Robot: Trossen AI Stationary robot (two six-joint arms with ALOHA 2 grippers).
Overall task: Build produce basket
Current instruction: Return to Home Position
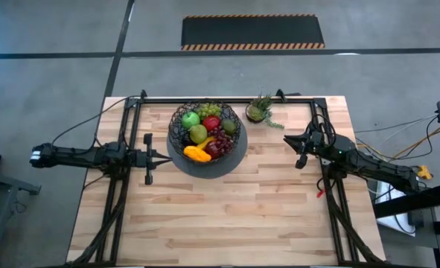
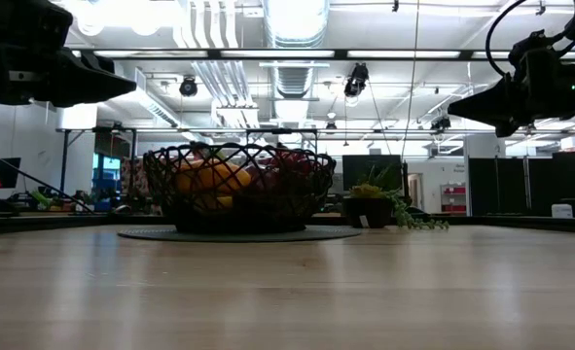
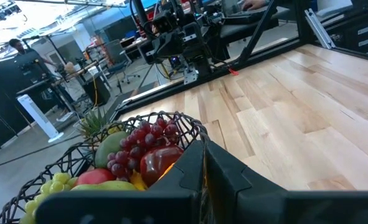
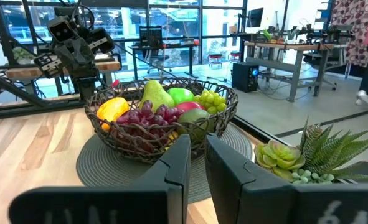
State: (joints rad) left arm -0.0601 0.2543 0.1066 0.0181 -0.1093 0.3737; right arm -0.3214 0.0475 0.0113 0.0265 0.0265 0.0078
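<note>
The black wire-mesh basket (image 1: 205,138) stands on a grey round base (image 1: 205,167) at the table's far middle. It is filled with produce: a green apple (image 1: 192,118), a red apple (image 1: 211,123), green grapes (image 4: 210,99), purple grapes (image 4: 147,116), a pear (image 4: 154,93) and a yellow-orange piece (image 1: 197,154). My left gripper (image 1: 163,157) hovers shut just left of the basket, above the table, with nothing in it. My right gripper (image 1: 289,141) hovers to the basket's right, its fingers (image 4: 180,155) nearly together and also holding nothing.
A small potted green plant (image 1: 260,110) stands at the far edge, right of the basket and close to my right gripper. A black metal frame (image 1: 205,99) runs along the far edge and down both sides. The near half of the wooden table (image 1: 227,223) is bare.
</note>
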